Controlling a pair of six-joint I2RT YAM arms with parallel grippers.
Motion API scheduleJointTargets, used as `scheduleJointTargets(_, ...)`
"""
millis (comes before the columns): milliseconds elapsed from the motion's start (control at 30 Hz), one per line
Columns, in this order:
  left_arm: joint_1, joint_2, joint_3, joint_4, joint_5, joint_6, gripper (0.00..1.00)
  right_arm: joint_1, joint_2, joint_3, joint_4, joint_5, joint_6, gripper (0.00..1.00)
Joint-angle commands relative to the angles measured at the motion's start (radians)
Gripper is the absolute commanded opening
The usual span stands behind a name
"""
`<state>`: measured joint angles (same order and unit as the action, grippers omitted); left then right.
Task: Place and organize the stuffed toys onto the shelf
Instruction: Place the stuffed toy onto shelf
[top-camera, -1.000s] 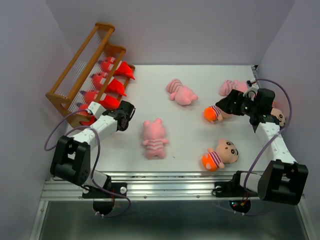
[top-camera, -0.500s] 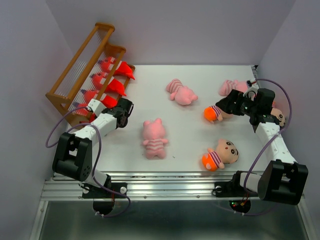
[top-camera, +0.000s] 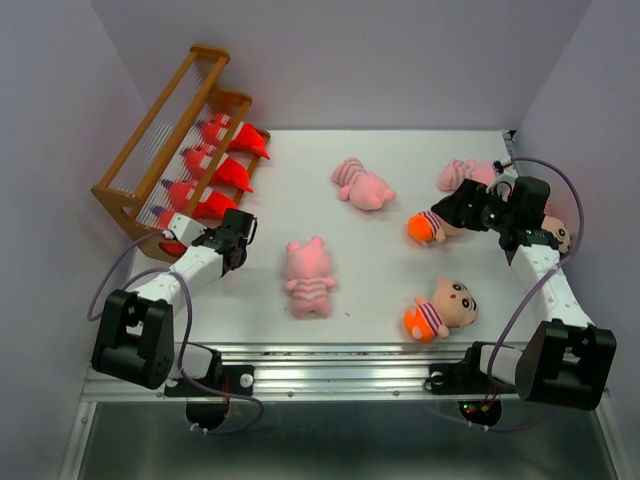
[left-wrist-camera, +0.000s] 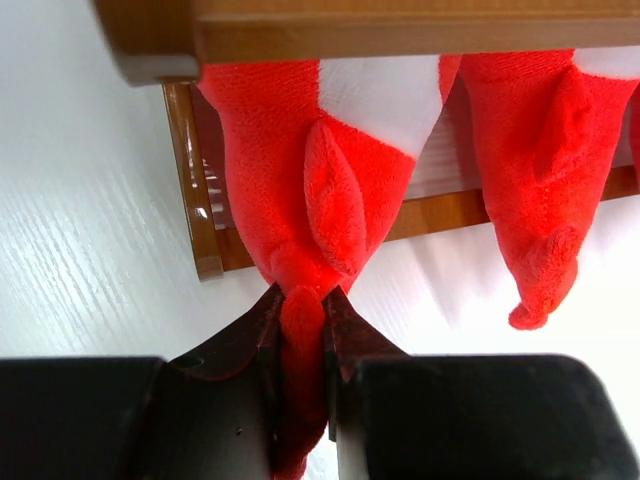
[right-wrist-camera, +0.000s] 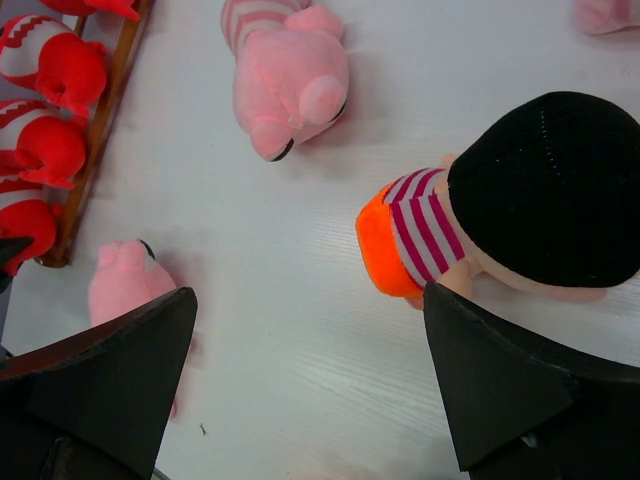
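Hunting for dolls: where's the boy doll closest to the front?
Overhead view, front right of the table: the boy doll lies just right of the front pig.

Bright, even overhead light casts soft shadows. The white table (left-wrist-camera: 90, 230) shows mild sheen; wrist-view edges look slightly blurred.

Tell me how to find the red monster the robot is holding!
Find the wooden shelf at the far left. Red monsters line its front; pick the end monster, the nearest one. Only it is pinched by the left gripper.
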<state>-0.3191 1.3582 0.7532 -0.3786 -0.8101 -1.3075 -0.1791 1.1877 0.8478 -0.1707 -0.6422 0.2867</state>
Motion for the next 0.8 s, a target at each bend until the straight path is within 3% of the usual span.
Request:
scheduleJointTargets(0,0.021,-0.077,-0.052,0.075,0.054,0.008,0.06,-0.003,-0.014,0.005,0.053,0.009,-0.018,1.0)
scheduleJointTargets(767,0.15,-0.235,-0.189,0.253,0.23,0.109,0.07,-0.003,-0.014,0.004,0.053,0.012,-0.021,1.0)
